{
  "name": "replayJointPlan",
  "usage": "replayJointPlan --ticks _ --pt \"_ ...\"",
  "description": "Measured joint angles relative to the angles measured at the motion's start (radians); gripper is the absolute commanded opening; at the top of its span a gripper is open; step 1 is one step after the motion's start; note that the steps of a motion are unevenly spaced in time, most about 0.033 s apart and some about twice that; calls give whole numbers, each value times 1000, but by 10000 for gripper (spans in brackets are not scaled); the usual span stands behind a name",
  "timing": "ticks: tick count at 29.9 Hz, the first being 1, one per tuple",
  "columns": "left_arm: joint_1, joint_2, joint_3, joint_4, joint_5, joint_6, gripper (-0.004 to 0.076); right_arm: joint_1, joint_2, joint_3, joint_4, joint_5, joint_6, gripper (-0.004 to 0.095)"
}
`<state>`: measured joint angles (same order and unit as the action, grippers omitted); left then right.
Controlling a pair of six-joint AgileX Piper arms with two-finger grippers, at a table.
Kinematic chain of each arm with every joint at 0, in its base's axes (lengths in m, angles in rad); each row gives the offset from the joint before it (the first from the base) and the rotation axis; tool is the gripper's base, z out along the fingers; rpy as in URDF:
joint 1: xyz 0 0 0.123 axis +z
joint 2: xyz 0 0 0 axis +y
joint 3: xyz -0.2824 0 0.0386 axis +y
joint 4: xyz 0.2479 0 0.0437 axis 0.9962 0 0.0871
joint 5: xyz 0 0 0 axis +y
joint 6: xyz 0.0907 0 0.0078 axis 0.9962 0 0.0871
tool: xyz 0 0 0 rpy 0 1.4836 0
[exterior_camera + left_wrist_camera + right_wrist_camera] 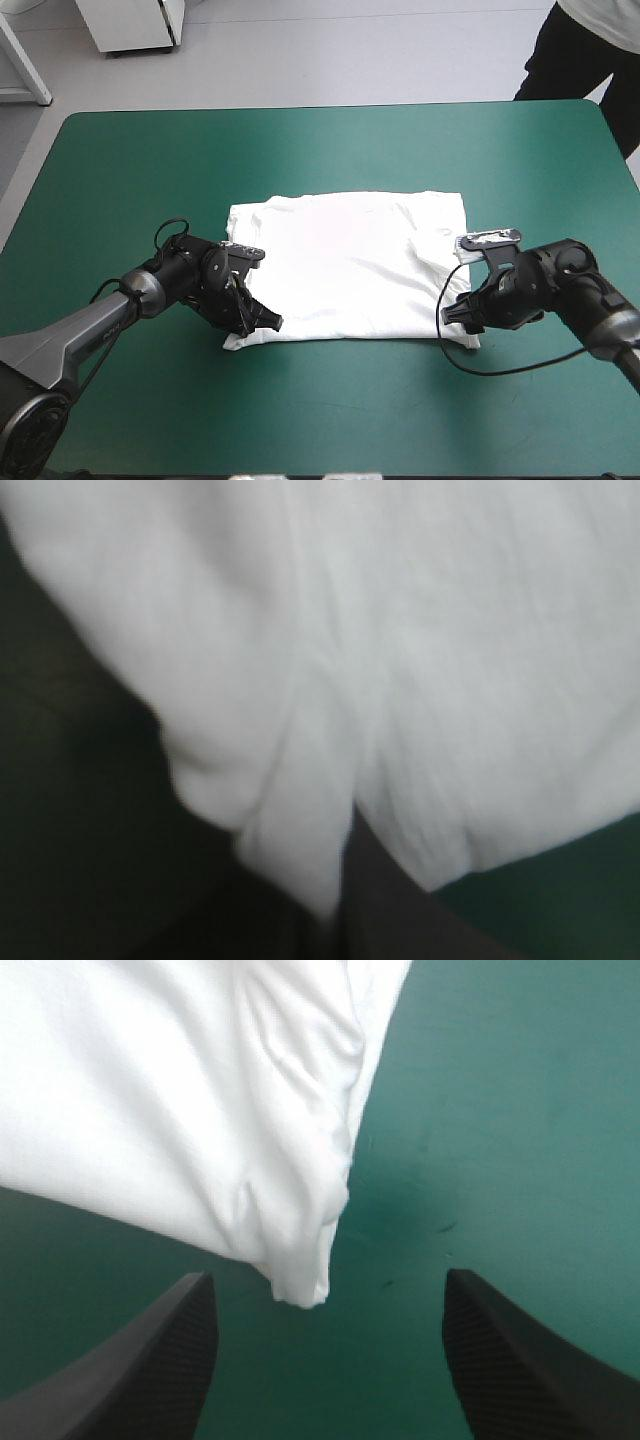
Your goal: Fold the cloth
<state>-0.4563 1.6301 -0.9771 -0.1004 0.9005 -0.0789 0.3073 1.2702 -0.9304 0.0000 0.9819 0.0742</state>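
Now the T-shirt (345, 265) lies flat mid-table on the teal-green cover (150, 170). The left gripper (264, 322) pinches its near-left corner (blurred, but cloth sits between the fingers). The right gripper (327, 1278) stands wide, with the near-right corner just ahead. Step in hand: corner grasp. Next, I judge, the right must advance and close.

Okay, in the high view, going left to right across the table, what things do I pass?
Left gripper at the shirt's near left corner → white T-shirt → right gripper at its near right corner.
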Motion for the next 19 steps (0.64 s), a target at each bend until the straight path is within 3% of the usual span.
replayJointPlan --ticks 8,11,15,19 --pt "0 2 -2 0 3 1 -10 0 202 0 13 -63 -6 619" --pt "0 2 -2 0 3 2 -10 0 253 0 41 -83 -19 570" --pt "0 4 -2 0 2 2 -10 -4 287 -12 58 -70 -56 344" --pt "0 5 -3 0 3 2 -10 -7 305 -24 88 -55 -88 -3"
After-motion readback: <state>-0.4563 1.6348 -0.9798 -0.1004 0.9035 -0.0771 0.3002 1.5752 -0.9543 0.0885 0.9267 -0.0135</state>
